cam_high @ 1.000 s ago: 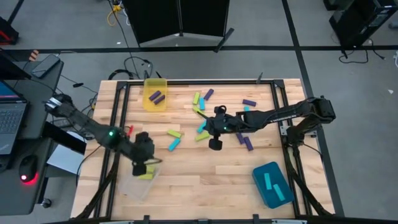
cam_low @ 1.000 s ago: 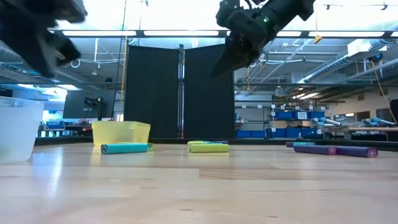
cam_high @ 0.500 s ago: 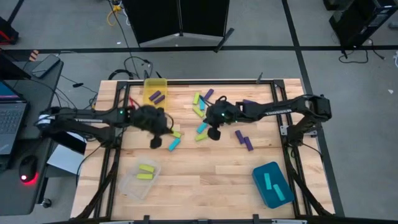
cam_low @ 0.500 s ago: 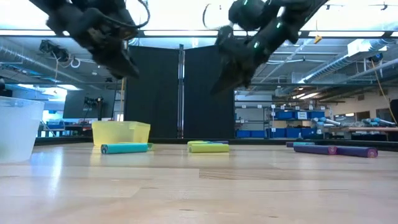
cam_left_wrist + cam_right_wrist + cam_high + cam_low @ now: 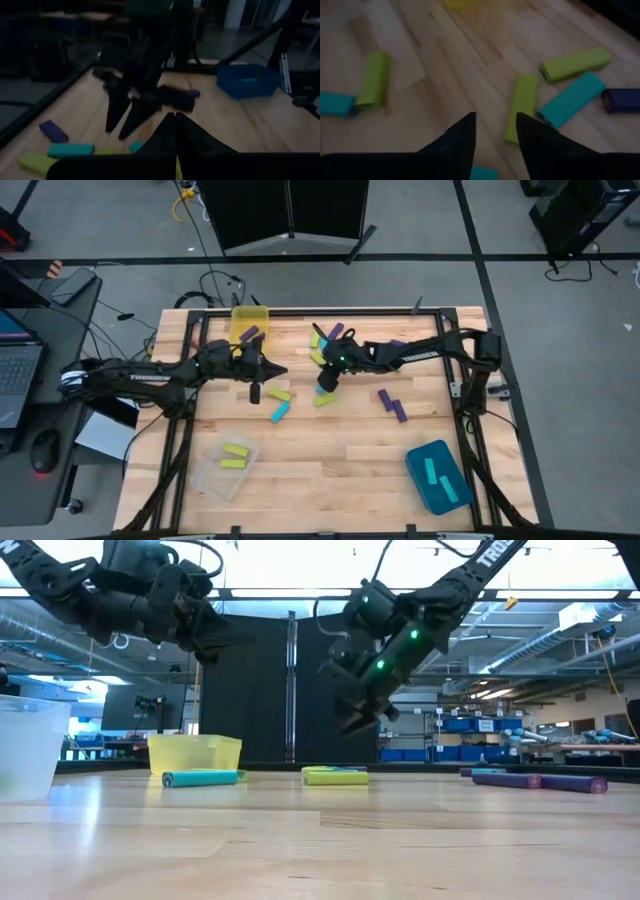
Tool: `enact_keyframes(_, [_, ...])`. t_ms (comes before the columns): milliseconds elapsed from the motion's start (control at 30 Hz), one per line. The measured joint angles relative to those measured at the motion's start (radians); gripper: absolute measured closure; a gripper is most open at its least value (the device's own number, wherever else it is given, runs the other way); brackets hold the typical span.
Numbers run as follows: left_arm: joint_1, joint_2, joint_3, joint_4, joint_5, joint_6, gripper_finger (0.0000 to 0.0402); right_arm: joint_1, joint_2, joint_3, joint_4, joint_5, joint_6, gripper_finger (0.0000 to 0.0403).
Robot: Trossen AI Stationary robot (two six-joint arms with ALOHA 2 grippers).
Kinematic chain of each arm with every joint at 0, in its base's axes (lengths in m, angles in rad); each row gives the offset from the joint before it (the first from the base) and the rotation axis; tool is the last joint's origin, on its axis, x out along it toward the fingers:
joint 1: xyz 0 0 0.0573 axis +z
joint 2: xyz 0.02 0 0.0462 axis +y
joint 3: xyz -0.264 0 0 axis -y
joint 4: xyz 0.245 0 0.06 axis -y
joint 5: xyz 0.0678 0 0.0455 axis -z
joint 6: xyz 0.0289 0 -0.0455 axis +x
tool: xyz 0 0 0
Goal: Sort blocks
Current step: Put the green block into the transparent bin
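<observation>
R gripper point(image 5: 326, 376) hangs over the middle cluster of blocks, jaws parted a little w/ nothing between them; its wrist view looks down on a yellow-green block point(image 5: 521, 107) just ahead of the fingertips and a cyan block point(image 5: 571, 99) beside it, so it reads as lined up for a pick, prob the green one. L gripper point(image 5: 254, 391) hovers near the table's centre-left w/ fingers pinched together, empty, close to a cyan block point(image 5: 281, 412) and a green one point(image 5: 279, 394). Sorting looks partly done: purple pieces sit in the yellow bin point(image 5: 236, 318) at the far edge, two greens in the clear bin point(image 5: 205, 477) near-left, cyans in the teal bin point(image 5: 418, 478) near-right. More purple blocks point(image 5: 392, 405) lie loose to the right. Surface is a pale wood plank tabletop point(image 5: 330, 470) on a dark frame. Beyond it: grey floor, black screen panels, a laptop desk to the left, shelving w/ blue crates in the low view.
</observation>
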Motion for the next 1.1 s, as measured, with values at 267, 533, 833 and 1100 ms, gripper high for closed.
enact_keyframes(267, [0.007, 0.000, -0.016, 0.014, -0.042, 0.000, 0.0396, -0.015, 0.088, 0.052, -0.028, -0.006, 0.015, 0.0210])
enact_keyframes(533, [0.008, -0.001, -0.023, 0.036, -0.081, -0.014, 0.0395, -0.028, 0.086, 0.059, -0.039, -0.012, 0.024, 0.0205])
enact_keyframes(833, [0.008, -0.001, -0.096, 0.173, -0.121, -0.027, 0.0395, -0.050, 0.092, 0.058, -0.026, -0.030, 0.033, 0.0205])
enact_keyframes(1100, [0.008, -0.001, -0.101, 0.173, -0.139, -0.025, 0.0395, -0.075, 0.136, 0.057, -0.045, -0.059, 0.029, 0.0205])
